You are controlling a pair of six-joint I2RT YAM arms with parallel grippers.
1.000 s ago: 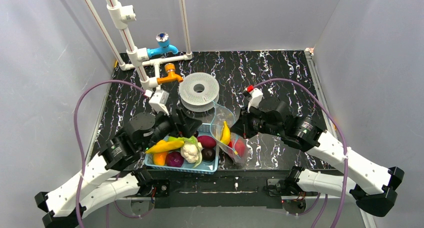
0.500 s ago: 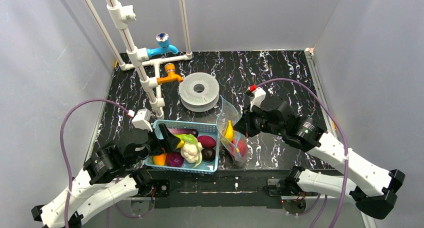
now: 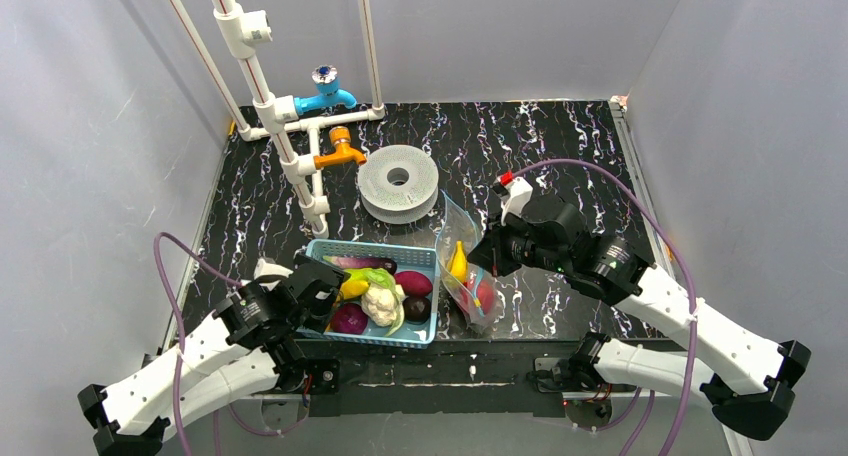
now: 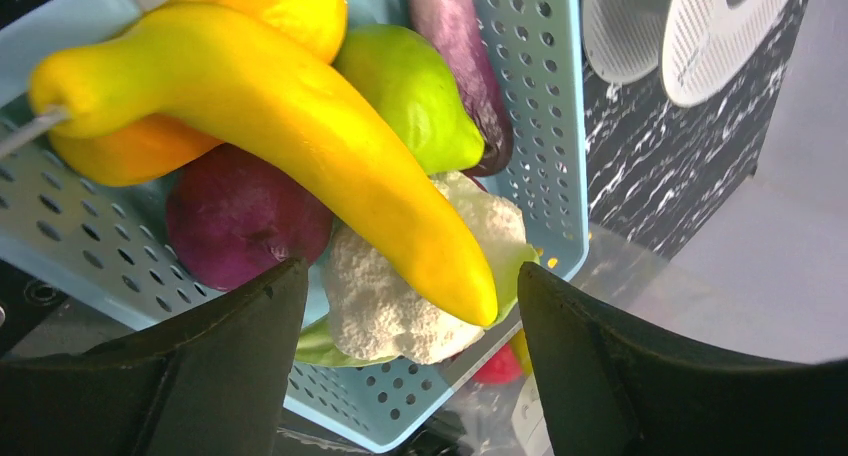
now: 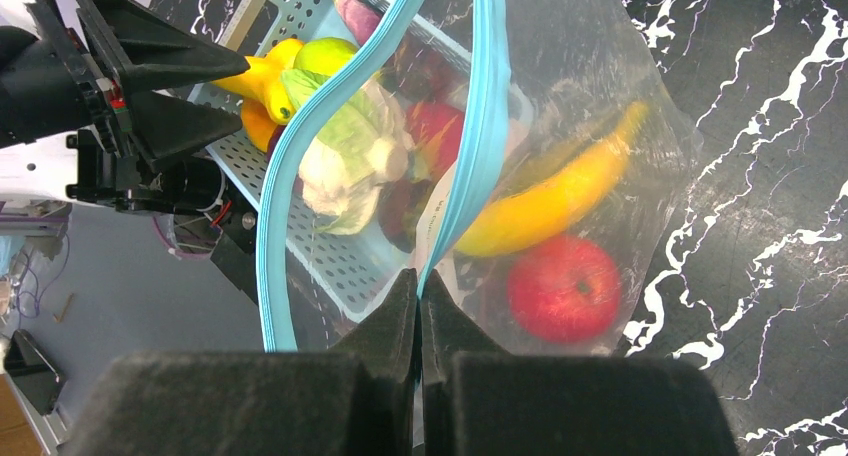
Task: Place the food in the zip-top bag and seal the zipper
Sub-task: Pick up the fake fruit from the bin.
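The zip-top bag (image 3: 462,276) sits on the bench just at 3 o'clock of the blue basket (image 3: 370,246), touching it. Its mouth is open. My right fingers (image 5: 390,316) are pressed together and pinch one side of the teal zipper (image 5: 480,126), so that side is held up. The other side of the zipper hangs loose toward the basket. Inside the bag I see a banana (image 5: 545,201) and a red apple (image 5: 562,288), the same two as a second ago. Nothing new has gone in.

What changed is my left arm. A second ago it reached over the far side of the basket. Now it has swung back toward me and sits at the basket's 8 o'clock corner. My left fingers (image 4: 230,336) are spread wide and hold nothing. They point into the basket at a long yellow pepper (image 4: 300,126).

I think this means I am lining up for the next piece, and most of the job is still to do.

The basket is still quite full. The long yellow pepper lies on top, across an orange piece (image 4: 120,151) and a dark maroon piece (image 4: 240,216). Its tip rests on the white cauliflower (image 4: 400,296). A green fruit (image 4: 415,96) and a purple eggplant (image 4: 455,46) lie at the far side.

At 12 o'clock of the basket stands a white round spool (image 3: 398,181).
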